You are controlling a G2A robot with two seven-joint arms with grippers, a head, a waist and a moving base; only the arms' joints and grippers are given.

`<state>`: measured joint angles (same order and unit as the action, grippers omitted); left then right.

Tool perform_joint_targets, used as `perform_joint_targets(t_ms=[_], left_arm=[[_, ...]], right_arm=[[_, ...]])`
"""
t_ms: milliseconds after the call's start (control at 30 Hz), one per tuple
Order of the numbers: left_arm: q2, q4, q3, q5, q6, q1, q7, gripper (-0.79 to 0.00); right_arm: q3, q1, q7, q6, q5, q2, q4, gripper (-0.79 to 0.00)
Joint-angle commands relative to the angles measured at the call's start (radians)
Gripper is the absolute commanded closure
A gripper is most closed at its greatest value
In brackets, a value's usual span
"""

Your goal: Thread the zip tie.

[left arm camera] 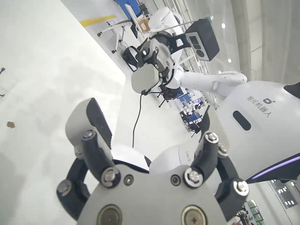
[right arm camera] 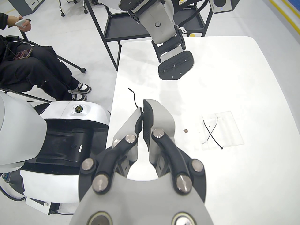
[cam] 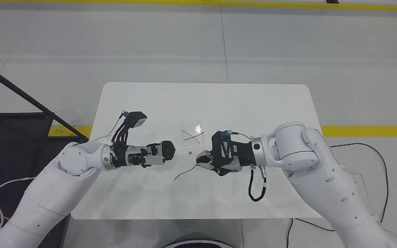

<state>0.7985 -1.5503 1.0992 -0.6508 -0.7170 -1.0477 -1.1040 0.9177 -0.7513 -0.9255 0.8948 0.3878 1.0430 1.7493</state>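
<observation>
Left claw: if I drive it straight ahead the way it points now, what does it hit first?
Probably the shut right claw and the zip tie trailing from it: the open left claw faces them directly. Whether tie or claw comes first is hard to tell.

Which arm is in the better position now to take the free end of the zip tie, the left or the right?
Probably left. The right gripper is shut on the zip tie, whose free end sticks out in front of it. The left gripper is open, empty and facing it.
</observation>
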Motion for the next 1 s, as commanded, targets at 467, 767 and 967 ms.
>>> perform_joint_targets(t_ms=[467, 767, 967], left_arm=[[0.000, 0.000, 0.000, 0.000, 0.000, 0.000, 0.000, -0.785], [0.002, -0.019, 0.001, 0.087, 0.023, -0.010, -0.011, -0.785], [0.009, -0.018, -0.025, -0.019, 0.055, 0.011, -0.054, -0.622]], right_arm=[[0.000, -0.012, 0.021, -0.017, 0.011, 0.000, 0.007, 0.000], [0.015, -0.018, 0.121, 0.032, 0.068, -0.002, -0.005, 0.000], [0.020, -0.014, 0.169, 0.084, 0.104, -0.004, -0.014, 0.000]])
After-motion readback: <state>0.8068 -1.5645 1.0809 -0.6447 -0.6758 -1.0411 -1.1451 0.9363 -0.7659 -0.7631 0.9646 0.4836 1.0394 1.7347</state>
